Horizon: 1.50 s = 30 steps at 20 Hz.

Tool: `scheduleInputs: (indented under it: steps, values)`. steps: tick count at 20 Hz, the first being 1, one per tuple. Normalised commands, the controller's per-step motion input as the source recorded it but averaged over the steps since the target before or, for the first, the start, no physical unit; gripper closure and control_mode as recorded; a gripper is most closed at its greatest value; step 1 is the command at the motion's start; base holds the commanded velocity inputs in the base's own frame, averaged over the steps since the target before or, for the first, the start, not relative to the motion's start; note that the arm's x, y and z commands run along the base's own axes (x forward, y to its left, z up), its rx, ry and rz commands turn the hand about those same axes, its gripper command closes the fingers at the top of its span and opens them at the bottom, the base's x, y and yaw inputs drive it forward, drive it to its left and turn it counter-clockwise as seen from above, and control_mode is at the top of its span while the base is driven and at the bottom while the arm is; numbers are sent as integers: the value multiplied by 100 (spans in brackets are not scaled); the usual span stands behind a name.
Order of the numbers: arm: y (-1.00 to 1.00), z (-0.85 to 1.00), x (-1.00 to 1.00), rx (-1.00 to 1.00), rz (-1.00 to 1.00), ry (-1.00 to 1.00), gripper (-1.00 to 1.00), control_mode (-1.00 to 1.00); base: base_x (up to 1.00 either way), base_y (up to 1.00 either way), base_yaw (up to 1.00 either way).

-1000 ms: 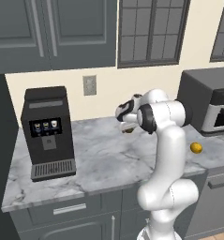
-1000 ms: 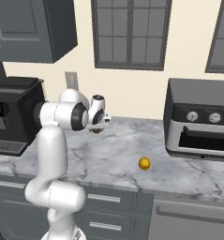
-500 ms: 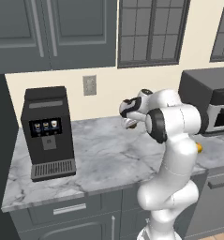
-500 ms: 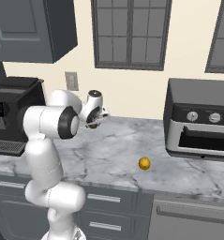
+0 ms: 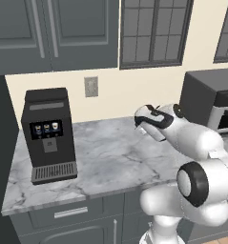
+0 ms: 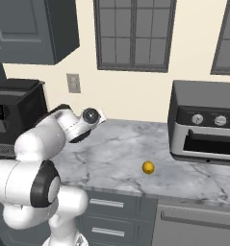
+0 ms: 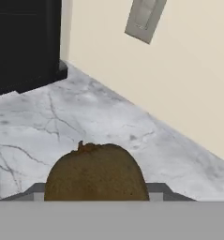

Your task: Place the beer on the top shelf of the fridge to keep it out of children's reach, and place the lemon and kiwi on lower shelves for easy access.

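The kiwi (image 7: 95, 173), brown and oval, sits between my gripper's (image 7: 95, 193) fingers at the bottom of the hand view, and the gripper is shut on it. The hand (image 5: 148, 117) hovers above the marble counter (image 5: 101, 157), near the back wall and right of the coffee machine. From the right base view the hand (image 6: 91, 116) points toward the wall. The lemon (image 6: 148, 167) lies on the counter in front of the toaster oven, well away from the gripper. The beer and the fridge's shelves are out of view.
A black coffee machine (image 5: 47, 134) stands at the counter's left end, also seen as a dark block (image 7: 24, 42) ahead of the hand. A grey toaster oven (image 6: 205, 126) stands on the right. A wall outlet (image 5: 91, 86) is behind. A tall dark panel (image 5: 1, 167) borders the counter's left.
The arm's elbow and forearm have swung round toward the cameras. The hand stays over the same part of the counter with the kiwi still in its grip.
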Motion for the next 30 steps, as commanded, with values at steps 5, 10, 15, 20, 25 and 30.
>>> scheduleInputs:
  steps: [5, 10, 15, 20, 25, 30]
  values:
    - [0, 100, -100, 5, 20, -33, 100, -100, 0, 0, 0]
    - [0, 98, -95, 0, 21, -23, 100, -100, 0, 0, 0]
    - [0, 100, -68, -1, 11, -8, 100, -100, 0, 0, 0]
    - [23, 64, -36, -16, 1, 5, 100, -100, 0, 0, 0]
    - [23, 31, -15, -18, 0, 12, 100, -100, 0, 0, 0]
    - [1, 2, -12, -5, 0, 1, 100, 100, -36, 0, 5]
